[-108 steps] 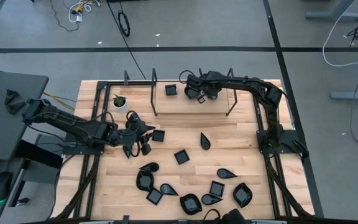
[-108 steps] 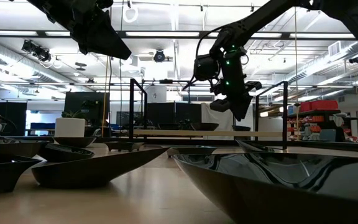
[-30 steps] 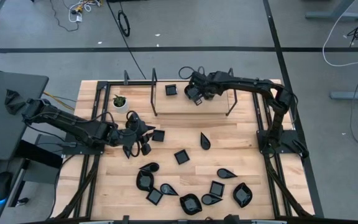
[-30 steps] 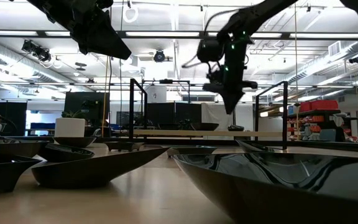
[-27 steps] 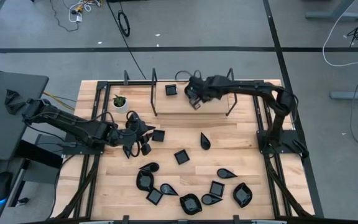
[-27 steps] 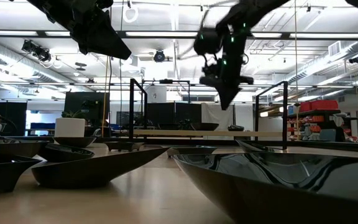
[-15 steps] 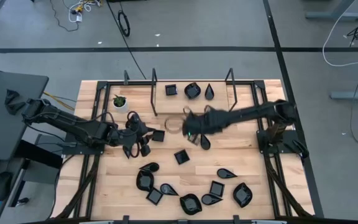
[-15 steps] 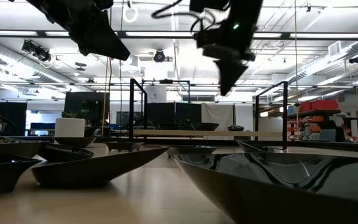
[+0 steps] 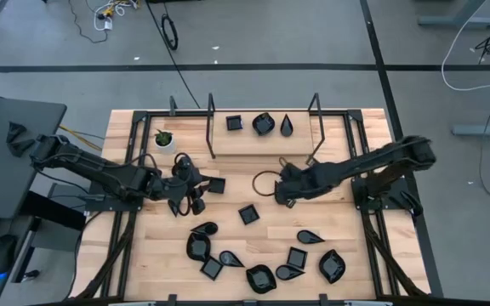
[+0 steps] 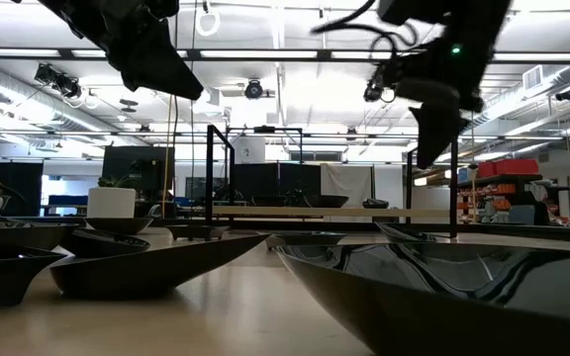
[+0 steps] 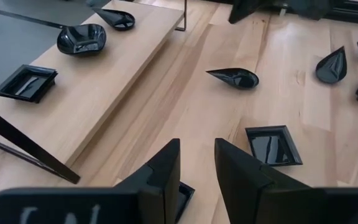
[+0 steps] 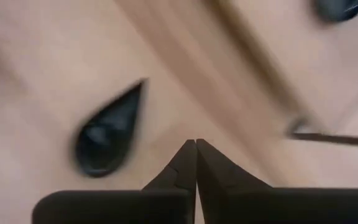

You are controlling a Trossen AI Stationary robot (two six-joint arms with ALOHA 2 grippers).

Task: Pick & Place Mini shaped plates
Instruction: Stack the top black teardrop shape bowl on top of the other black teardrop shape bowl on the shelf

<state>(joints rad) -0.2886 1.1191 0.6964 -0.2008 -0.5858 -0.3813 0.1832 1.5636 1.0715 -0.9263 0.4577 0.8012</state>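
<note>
Several glossy black mini shaped plates lie flat on the near half of the wooden table point(image 9: 330, 212). Three more rest on the raised shelf point(image 9: 262, 140) at the back: a square one point(image 9: 234, 123), a rounded one point(image 9: 264, 124) and a teardrop point(image 9: 287, 124). My right gripper point(image 12: 196, 144) is shut and empty. It points down over the table's middle, just beside a teardrop plate point(image 12: 104, 140). My left gripper point(image 11: 197, 165) stands open above the left part of the table, over the edge of a square plate point(image 11: 184, 191), with nothing between its fingers.
A small white pot with a green plant point(image 9: 164, 138) stands on the table, well to the left of the shelf. Black frame posts point(image 9: 210, 110) rise at the shelf's corners. A square plate point(image 9: 247, 214) lies between the two grippers. Bare wood shows around the table's middle.
My right gripper has left the far shelf and swung toward the table's near edge, then a little to the right, rolling as it went. It now hangs over the teardrop plate at the table's middle. The rounded and teardrop plates on the shelf have come into view.
</note>
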